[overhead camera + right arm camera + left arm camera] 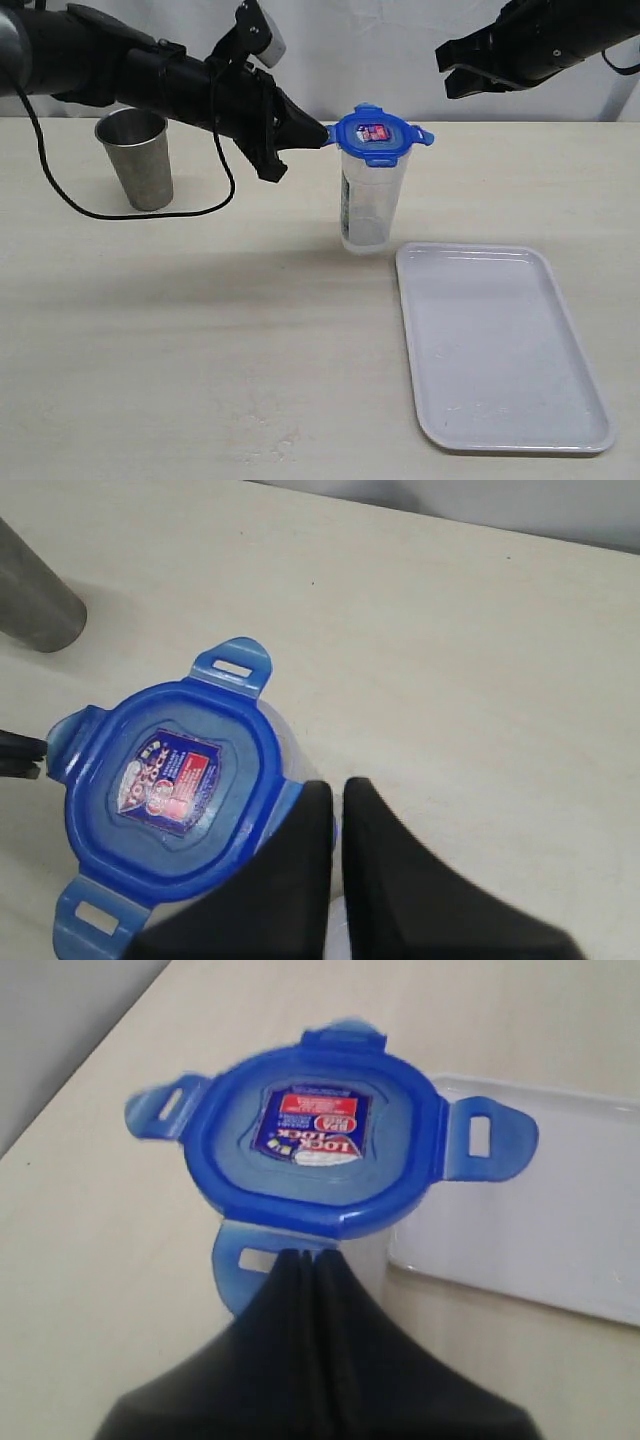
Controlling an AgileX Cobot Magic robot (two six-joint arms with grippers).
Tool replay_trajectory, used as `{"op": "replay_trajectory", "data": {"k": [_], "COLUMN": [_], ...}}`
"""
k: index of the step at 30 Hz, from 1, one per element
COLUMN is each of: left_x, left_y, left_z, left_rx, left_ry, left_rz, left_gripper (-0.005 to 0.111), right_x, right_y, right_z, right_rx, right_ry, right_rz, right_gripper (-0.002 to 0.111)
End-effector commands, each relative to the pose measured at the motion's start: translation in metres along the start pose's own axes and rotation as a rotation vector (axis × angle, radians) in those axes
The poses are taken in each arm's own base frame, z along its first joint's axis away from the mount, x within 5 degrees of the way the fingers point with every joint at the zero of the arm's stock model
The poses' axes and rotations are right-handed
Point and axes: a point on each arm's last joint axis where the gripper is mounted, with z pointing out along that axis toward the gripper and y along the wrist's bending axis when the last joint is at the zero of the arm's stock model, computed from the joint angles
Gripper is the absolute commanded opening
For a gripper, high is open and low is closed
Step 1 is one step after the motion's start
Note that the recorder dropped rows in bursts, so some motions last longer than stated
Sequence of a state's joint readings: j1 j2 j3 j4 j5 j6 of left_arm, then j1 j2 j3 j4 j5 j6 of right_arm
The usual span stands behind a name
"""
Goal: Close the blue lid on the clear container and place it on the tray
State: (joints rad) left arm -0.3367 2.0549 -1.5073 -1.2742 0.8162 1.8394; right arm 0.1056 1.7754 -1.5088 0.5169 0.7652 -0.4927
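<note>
The blue lid (378,135) sits on top of the clear container (368,205), which stands upright on the table just beyond the tray's (500,345) far left corner. The lid's flaps (490,1140) stick out sideways. My left gripper (325,135) is shut, its tips against the lid's left flap (245,1265). In its wrist view the lid (315,1140) fills the middle, with the left gripper (315,1258) at its edge. My right gripper (445,70) is shut and hangs high to the right of the container. From its wrist the right gripper (338,785) looks down on the lid (165,790).
A steel cup (137,155) stands at the back left, with a black cable (150,212) hanging from my left arm in front of it. The white tray lies flat at the front right, with nothing on it.
</note>
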Motion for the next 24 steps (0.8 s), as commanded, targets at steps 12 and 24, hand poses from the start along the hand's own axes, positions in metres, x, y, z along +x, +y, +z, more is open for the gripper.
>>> {"op": "replay_trajectory", "data": {"k": [12, 24], "left_x": [0.001, 0.033], "left_y": [0.000, 0.010], "left_z": [0.002, -0.100], "left_rx": [0.004, -0.225], "left_ry": [-0.014, -0.034], "left_rz": [-0.004, -0.203], "left_gripper": [0.000, 0.000], "right_x": [0.000, 0.015], "right_y": [0.002, 0.021], "right_z": [-0.003, -0.032], "right_rx": [-0.004, -0.108], "right_ry": [0.006, 0.166], "right_rz": [-0.031, -0.016], "right_gripper": [0.004, 0.033]}}
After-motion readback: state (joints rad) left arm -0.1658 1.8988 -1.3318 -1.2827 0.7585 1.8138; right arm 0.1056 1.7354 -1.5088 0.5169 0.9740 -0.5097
